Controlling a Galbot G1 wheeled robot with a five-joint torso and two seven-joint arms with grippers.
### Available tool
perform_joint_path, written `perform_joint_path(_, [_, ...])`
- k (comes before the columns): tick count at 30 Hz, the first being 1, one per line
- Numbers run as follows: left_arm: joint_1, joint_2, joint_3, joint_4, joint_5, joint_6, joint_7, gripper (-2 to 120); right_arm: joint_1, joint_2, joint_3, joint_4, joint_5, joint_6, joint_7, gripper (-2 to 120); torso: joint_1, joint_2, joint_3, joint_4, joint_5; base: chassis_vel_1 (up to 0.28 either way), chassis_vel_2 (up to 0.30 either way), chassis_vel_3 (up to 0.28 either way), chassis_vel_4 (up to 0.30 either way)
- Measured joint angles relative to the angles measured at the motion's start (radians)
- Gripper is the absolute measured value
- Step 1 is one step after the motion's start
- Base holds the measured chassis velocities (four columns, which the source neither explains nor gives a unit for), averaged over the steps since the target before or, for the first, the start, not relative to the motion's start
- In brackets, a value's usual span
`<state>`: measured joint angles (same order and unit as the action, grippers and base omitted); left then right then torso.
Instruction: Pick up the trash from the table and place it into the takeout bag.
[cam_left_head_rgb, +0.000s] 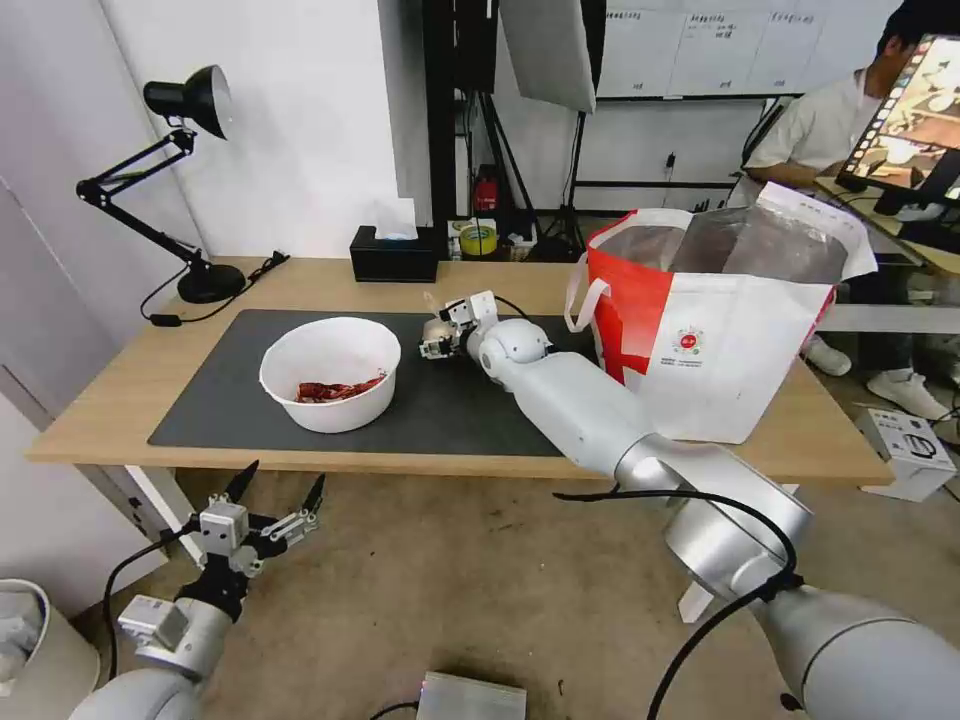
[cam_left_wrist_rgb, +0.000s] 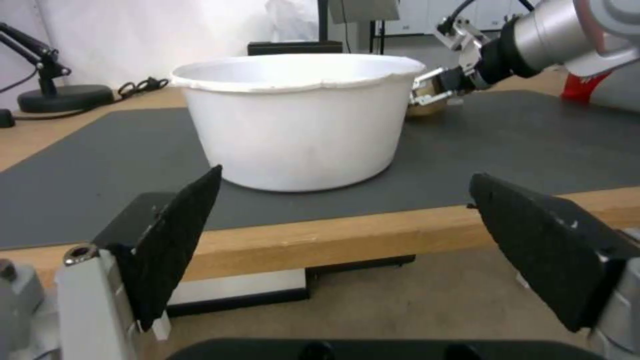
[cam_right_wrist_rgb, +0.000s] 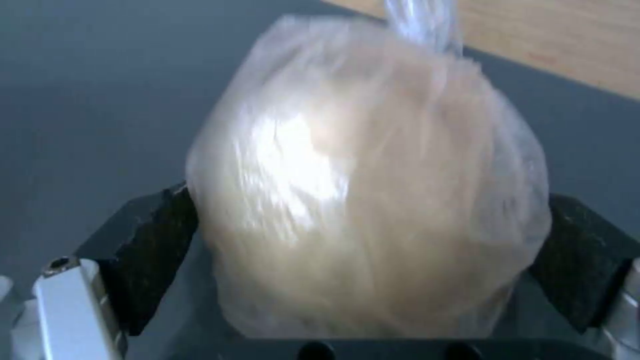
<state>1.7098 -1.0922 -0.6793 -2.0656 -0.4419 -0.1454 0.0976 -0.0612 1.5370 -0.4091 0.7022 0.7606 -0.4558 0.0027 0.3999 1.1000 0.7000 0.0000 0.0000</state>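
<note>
A white round bowl (cam_left_head_rgb: 330, 385) with red scraps (cam_left_head_rgb: 338, 388) stands on the dark grey mat (cam_left_head_rgb: 470, 400) of the table (cam_left_head_rgb: 300, 285). To its right, low over the mat, my right gripper (cam_left_head_rgb: 437, 335) is open around the knotted clear bag of beige food (cam_right_wrist_rgb: 360, 190), whose sides are close to both pads (cam_right_wrist_rgb: 160, 240). The takeout bag (cam_left_head_rgb: 720, 340) stands open on the table's right end, just past my right arm. My left gripper (cam_left_head_rgb: 280, 490) hangs open in front of the table's front edge, facing the bowl (cam_left_wrist_rgb: 293, 120) from a distance.
A black desk lamp (cam_left_head_rgb: 190, 180) stands at the table's far left corner, and a black tissue box (cam_left_head_rgb: 393, 255) sits along the far edge, with a tape roll beyond it. A small white box (cam_left_head_rgb: 905, 450) lies on the floor at the right.
</note>
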Motion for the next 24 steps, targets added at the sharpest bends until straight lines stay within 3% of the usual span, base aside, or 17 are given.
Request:
perform_joint_path(2, [0.000, 0.000, 0.000, -0.001, 0.001, 0.000, 0.000, 100, -0.003, -0.003, 0.000, 0.001, 0.000, -0.001, -0.001, 99, 0.000, 0.000, 0.000, -0.0001, 0.0000, 0.000, 0.000, 0.000, 0.000])
perform_joint_path(24, [-0.016, 0.003, 0.028, 0.012, 0.018, -0.003, 0.002, 100, -0.029, -0.075, 0.000, 0.062, -0.003, 0.053, 0.027, 18, 0.000, 0.000, 0.000, -0.0002, 0.0001, 0.000, 0.000, 0.000, 0.000])
